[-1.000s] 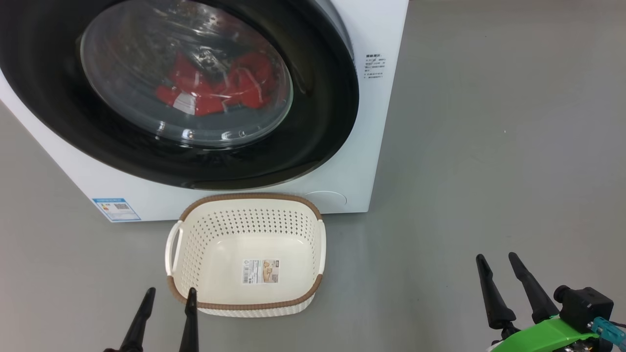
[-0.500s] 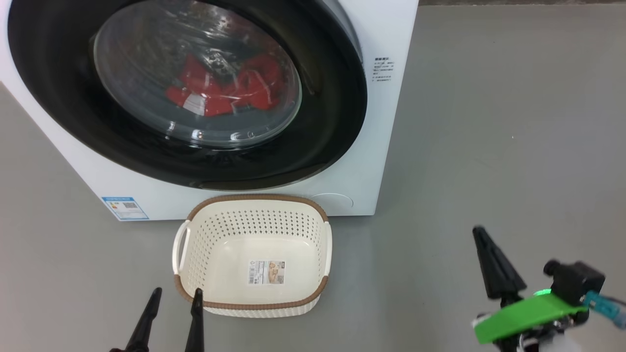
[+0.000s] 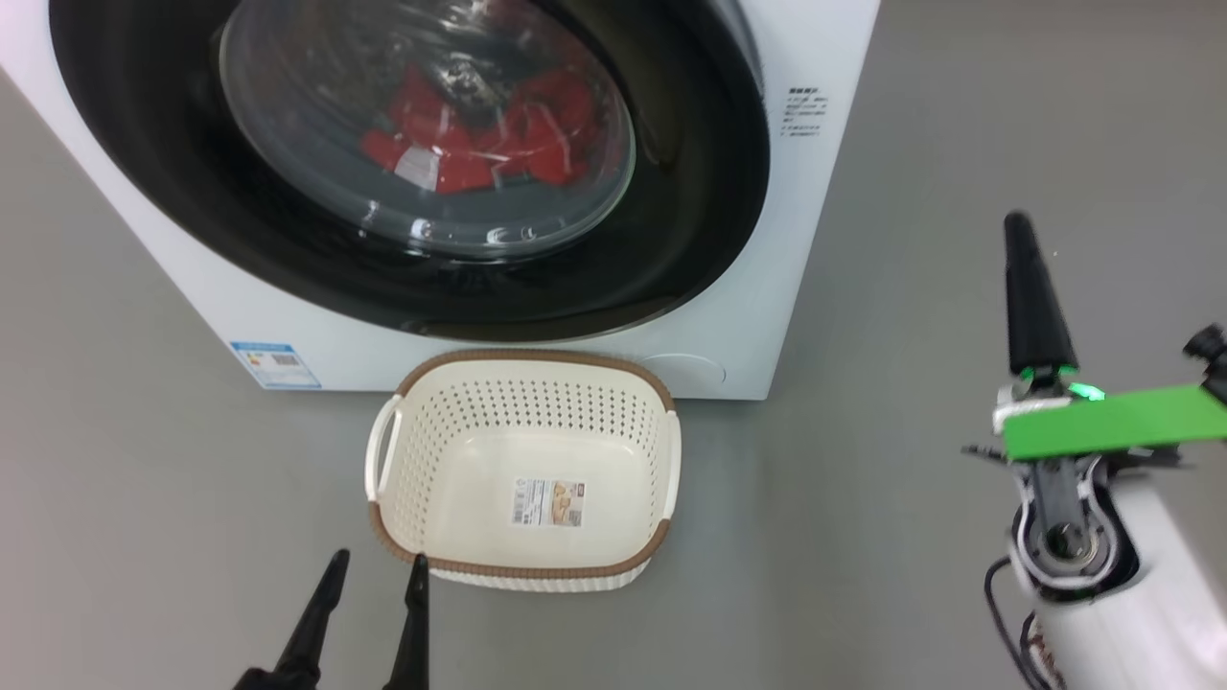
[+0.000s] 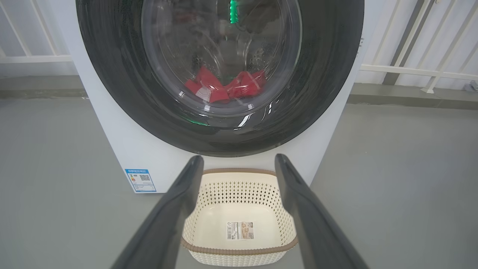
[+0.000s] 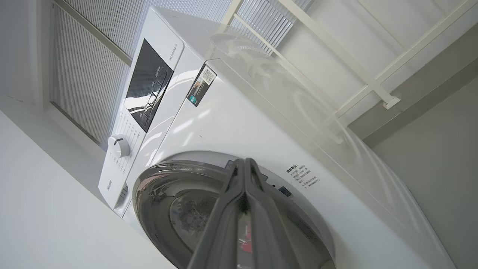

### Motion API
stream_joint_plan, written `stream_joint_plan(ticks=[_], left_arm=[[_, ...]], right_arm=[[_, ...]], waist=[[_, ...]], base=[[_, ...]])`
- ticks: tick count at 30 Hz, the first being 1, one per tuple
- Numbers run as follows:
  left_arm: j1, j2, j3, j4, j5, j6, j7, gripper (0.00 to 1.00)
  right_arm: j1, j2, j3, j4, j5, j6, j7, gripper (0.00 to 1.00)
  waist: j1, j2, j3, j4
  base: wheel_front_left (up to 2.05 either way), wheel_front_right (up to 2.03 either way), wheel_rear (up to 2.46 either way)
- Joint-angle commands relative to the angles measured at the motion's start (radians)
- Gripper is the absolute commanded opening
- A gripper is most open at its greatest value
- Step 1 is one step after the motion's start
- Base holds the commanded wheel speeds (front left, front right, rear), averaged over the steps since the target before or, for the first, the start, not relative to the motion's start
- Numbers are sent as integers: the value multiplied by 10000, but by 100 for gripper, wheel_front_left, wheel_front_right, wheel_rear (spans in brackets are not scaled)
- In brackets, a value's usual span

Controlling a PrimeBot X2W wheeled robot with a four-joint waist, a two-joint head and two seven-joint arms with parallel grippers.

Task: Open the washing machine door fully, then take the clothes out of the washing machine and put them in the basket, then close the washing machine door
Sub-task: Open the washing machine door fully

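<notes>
Drum mouth: blocked; the washing machine door (image 3: 700, 220) sits shut across it, upper centre of the head view.
Below the door: the basket (image 3: 525, 357) stands just beside the washing machine (image 3: 767, 326) front, mouth open upward.
Right of frame: grey floor (image 3: 959, 144), passable.
Left of frame: floor strip, passable.

One washing machine (image 3: 743, 316), one door (image 3: 695, 192), one basket (image 3: 537, 356), and perhaps two or three red clothes (image 3: 455, 172).

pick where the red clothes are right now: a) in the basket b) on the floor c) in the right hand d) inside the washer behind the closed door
d: the clothes show through the glass of the washing machine door, which sits shut against the machine, while the basket has just its sticker inside.
</notes>
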Motion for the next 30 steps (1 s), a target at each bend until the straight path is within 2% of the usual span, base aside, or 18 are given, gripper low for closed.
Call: stream_joint_plan(ticks=[1,6,12,19,22,30], left_arm=[[-482,66,226,-212,-106,14,-122,100],[-816,66,51,-131,-189,24,-122,100],[-1191,66,-153,-51,-300,44,-122,100],[-1444,66,-322,37,-370,26,-122,100],[-1491,66,-398,54,-376,24,-122,100],[-1687,66,-663,64,-436,16,-122,100]], right_arm=[[-572,-182,278,-290,652,-7,-61,0],[-1473,-767,611,-220,2811,-7,126,0],[-2358,-1247,782,-229,4749,-7,1327,0],[-3077,-1385,387,191,5789,-7,2753,0],[-3417,-1166,-186,400,6616,-7,3668,0],[-4496,-1364,-566,1401,6505,-7,5864,0]], waist=[[0,0,307,269],[0,0,722,553],[0,0,1148,806],[0,0,1443,1023],[0,0,1561,1092],[0,0,2019,1314]], base=[[0,0,0],[0,0,0],[0,0,0],[0,0,0],[0,0,0],[0,0,0]])
